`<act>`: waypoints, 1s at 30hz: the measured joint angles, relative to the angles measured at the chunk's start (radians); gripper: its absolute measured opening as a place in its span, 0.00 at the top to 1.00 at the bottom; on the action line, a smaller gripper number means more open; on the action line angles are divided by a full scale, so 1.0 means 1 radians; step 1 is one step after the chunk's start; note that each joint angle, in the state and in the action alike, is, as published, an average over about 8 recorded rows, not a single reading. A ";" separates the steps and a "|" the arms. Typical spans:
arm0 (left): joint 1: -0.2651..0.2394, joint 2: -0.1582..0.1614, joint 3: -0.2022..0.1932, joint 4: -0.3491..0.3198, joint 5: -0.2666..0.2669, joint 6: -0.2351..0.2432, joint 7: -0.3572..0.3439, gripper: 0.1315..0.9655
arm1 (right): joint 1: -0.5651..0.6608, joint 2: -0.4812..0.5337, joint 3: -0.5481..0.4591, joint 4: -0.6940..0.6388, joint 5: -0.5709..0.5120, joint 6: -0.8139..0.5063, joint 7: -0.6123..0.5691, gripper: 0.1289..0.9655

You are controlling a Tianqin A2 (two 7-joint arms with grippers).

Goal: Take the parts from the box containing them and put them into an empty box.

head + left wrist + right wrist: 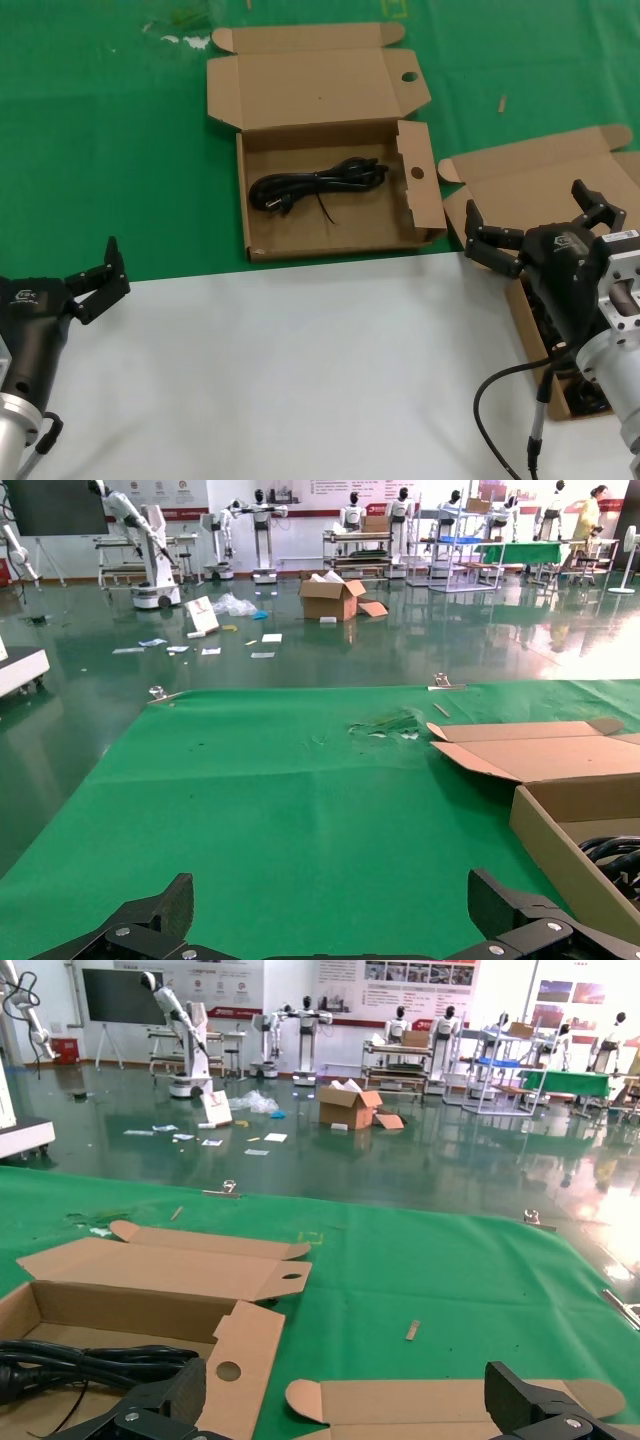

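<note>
From the spread, empty right gripper (535, 232), the hole-punched corrugated box (425, 190) lies at ten o'clock, one bundled black cord (318, 185) inside. The askew brown carton (530, 170) sits beneath that gripper, its contents mostly hidden. The left gripper (95, 280), fingers apart, waits at eight o'clock.

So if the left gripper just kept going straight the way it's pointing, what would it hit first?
Probably the wide box with holed flaps, at its near left corner. The left gripper is open, and only bare table lies between; depth is uncertain, so it might pass just left.
</note>
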 joint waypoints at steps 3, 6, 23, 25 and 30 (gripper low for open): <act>0.000 0.000 0.000 0.000 0.000 0.000 0.000 0.00 | 0.000 0.000 0.000 0.000 0.000 0.000 0.000 0.00; 0.000 0.000 0.000 0.000 0.000 0.000 0.000 0.00 | 0.000 0.000 0.000 0.000 0.000 0.000 0.000 0.00; 0.000 0.000 0.000 0.000 0.000 0.000 0.000 0.00 | 0.000 0.000 0.000 0.000 0.000 0.000 0.000 0.00; 0.000 0.000 0.000 0.000 0.000 0.000 0.000 0.00 | 0.000 0.000 0.000 0.000 0.000 0.000 0.000 0.00; 0.000 0.000 0.000 0.000 0.000 0.000 0.000 0.00 | 0.000 0.000 0.000 0.000 0.000 0.000 0.000 0.00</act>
